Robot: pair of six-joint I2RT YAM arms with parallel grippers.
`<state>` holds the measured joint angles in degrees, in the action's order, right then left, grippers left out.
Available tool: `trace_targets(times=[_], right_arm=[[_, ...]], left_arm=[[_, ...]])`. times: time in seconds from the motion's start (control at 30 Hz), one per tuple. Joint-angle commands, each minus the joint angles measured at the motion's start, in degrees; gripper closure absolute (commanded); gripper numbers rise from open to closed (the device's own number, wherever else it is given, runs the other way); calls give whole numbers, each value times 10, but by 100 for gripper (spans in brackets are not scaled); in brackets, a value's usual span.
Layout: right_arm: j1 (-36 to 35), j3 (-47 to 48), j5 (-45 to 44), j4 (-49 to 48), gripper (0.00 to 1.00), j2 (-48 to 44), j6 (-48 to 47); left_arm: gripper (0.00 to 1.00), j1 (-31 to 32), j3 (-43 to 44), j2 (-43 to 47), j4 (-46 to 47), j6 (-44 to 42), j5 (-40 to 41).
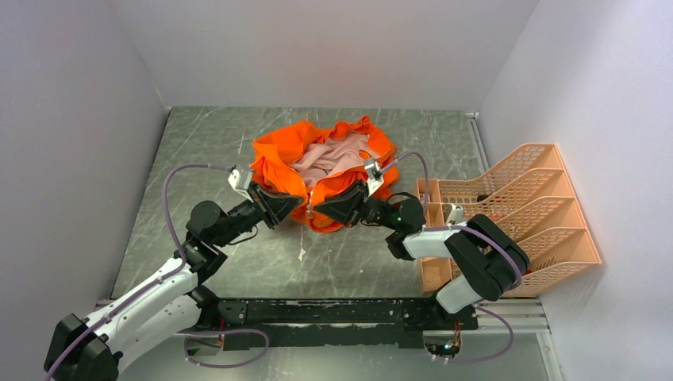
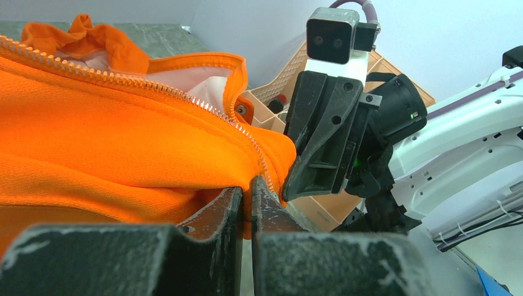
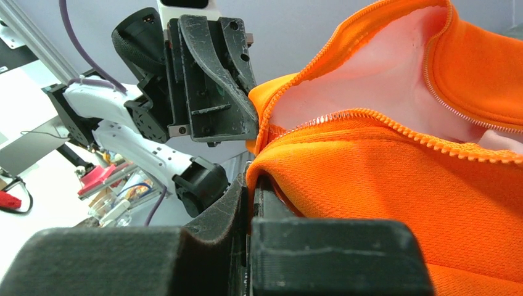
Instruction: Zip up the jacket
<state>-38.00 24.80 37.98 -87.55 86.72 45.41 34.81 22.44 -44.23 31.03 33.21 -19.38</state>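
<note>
1. Orange hem cloth lies nearest the arms. The left end effector (image 2: 247,205) is closed tight on a fold of it, with only a sliver of fabric showing between the fingers.
2. The right end effector (image 3: 250,196) is pinched shut on the same hem from the opposite side. The two tips face each other, very close, at the bottom of the front opening.
3. The jacket (image 1: 321,171) sits just beyond the tips, bunched in a heap on the desk (image 1: 206,159), about mid-width and toward the far side. Its front is open, with the pale pink lining (image 1: 333,155) facing up.
4. Zipper (image 2: 185,95): light teeth run along the orange edge down to the held corner. I cannot make out the slider in any view.
5. Handling (judgement): the cloth is soft, light and floppy. It drapes, creases and holds no shape, and will likely slide on the smooth desk if tugged. The toothed tape is the stiffest part.
6. Where to hold (judgement): the hem corners right beside the tape ends, drawn taut so both rows line up, then a fine pinch on the pull tab once it is found.
7. Risk: slack cloth could snag in the teeth, or the whole heap could drag instead of tensioning.
8. A peach basket rack (image 1: 524,206) stands far right, near the jacket's side. I cannot tell whether they touch.
</note>
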Motion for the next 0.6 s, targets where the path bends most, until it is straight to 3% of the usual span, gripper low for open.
trace_targets(times=[0.0, 0.57], right_arm=[[1, 11, -7, -155, 100, -14, -12], [1, 9, -30, -155, 100, -12, -20]], left_arm=[[92, -3, 7, 1, 35, -8, -27], [92, -3, 5, -9, 45, -4, -45]])
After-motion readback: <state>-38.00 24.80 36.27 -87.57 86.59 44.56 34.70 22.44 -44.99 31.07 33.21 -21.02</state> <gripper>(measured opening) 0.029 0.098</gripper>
